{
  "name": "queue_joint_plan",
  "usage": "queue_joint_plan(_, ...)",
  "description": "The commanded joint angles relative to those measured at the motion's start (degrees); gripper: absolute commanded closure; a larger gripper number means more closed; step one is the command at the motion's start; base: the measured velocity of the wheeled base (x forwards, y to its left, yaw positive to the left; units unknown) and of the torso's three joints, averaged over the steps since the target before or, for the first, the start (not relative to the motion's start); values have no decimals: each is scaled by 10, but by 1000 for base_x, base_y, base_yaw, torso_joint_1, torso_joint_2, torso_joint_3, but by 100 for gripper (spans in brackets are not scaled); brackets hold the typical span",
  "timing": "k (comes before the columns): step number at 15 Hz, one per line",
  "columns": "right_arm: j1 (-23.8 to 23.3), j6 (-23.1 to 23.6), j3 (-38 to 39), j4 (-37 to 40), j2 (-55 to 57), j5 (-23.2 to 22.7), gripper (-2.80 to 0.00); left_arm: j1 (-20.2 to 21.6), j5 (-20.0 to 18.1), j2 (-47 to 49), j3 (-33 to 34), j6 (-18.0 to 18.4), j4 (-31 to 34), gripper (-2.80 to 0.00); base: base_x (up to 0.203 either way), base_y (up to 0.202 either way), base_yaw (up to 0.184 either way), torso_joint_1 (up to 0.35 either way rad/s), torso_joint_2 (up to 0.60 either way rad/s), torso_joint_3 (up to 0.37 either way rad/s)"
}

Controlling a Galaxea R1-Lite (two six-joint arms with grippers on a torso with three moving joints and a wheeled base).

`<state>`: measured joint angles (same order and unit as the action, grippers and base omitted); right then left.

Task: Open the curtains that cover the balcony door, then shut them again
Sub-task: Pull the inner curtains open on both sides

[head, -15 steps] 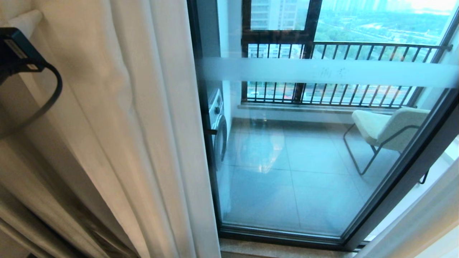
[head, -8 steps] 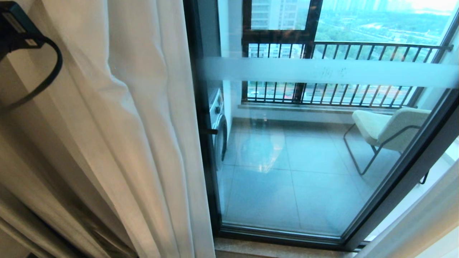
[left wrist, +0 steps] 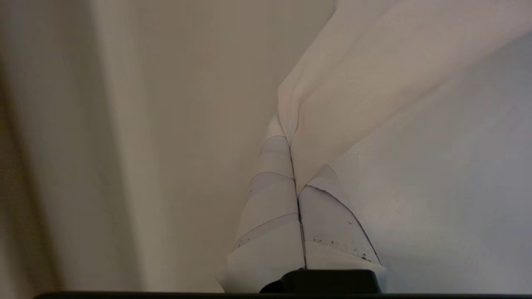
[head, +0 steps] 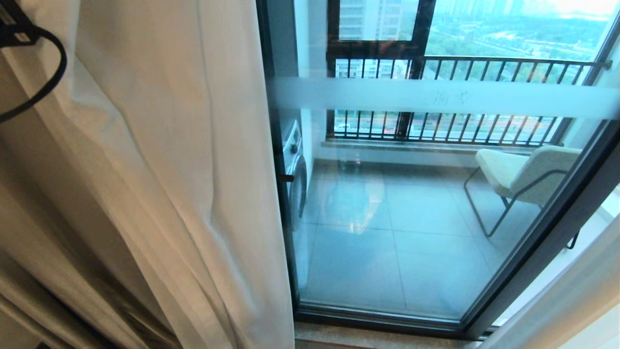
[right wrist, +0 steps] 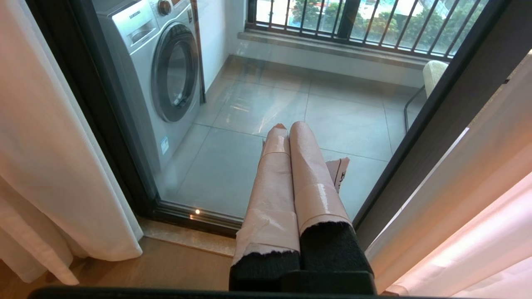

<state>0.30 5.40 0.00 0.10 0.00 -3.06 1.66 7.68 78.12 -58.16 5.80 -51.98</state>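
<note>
The sheer white curtains (head: 169,145) hang gathered at the left of the balcony door (head: 411,218), whose glass with its frosted band stands uncovered. My left gripper (left wrist: 287,139) is shut on a fold of the curtain (left wrist: 353,91), and the cloth comes out from between its taped fingers (left wrist: 270,207). In the head view only that arm's wrist and black cable (head: 29,34) show, at the top left. My right gripper (right wrist: 286,126) hangs low before the door glass, shut and holding nothing. Another strip of curtain (head: 557,300) hangs at the right edge.
Behind the glass stand a washing machine (right wrist: 162,70), a pale chair (head: 523,174) and a black-barred railing (head: 460,63). Thicker beige drapes (head: 29,271) hang left of the sheer cloth. A stone sill (right wrist: 187,238) and wooden floor lie below the door's dark frame (head: 278,145).
My left arm's wrist has risen toward the top left corner of the head view, drawing the held fold up. The curtain's edge swung slightly left, then back right.
</note>
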Motion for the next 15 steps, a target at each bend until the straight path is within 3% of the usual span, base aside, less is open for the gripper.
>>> queue_joint_plan(1,0,1,0,0,0,0,0,51,0,4,-1,-6,-3,0,0,0,0,0,0,0)
queue_joint_plan(5,0,1,0,0,0,-1,0,135,0,8,-7,-24,-4,0,0,0,0,0,0,0)
queue_joint_plan(13,0,1,0,0,0,-1,0,291,-2,67,-88,-36,-5,0,0,0,0,0,0,0)
queue_joint_plan(15,0,1,0,0,0,0,0,321,-2,81,-116,-57,-2,0,0,0,0,0,0,0)
